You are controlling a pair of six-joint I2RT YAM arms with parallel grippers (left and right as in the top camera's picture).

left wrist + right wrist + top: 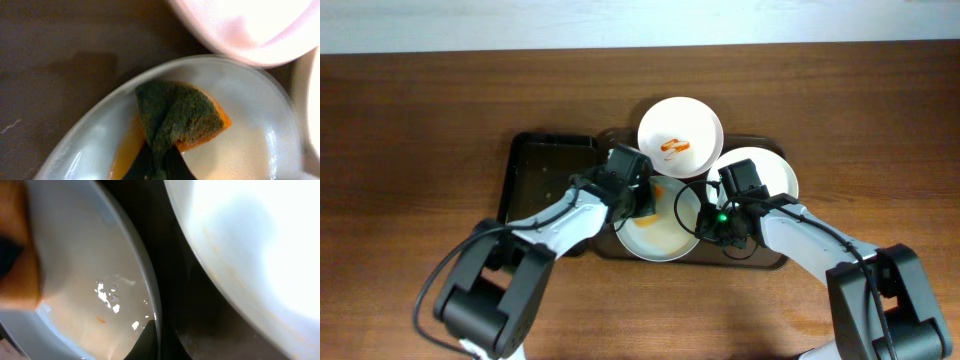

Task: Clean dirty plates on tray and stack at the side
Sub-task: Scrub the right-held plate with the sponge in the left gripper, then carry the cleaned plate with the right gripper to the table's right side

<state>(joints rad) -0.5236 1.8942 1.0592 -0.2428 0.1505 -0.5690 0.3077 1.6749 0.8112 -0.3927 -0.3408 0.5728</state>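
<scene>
Three white plates sit on a dark tray [775,262]. The front plate [665,235] is wet and smeared orange. My left gripper [642,200] is shut on a green and orange sponge [182,117] and presses it onto this plate [240,150]. My right gripper [708,222] is shut on this plate's right rim [150,305]. The back plate [680,135] carries an orange sauce stain. The right plate [770,175] looks mostly clean and also shows in the right wrist view [250,245].
A second empty black tray [535,175] lies to the left of the plates' tray. Brown wooden table [420,120] surrounds both trays.
</scene>
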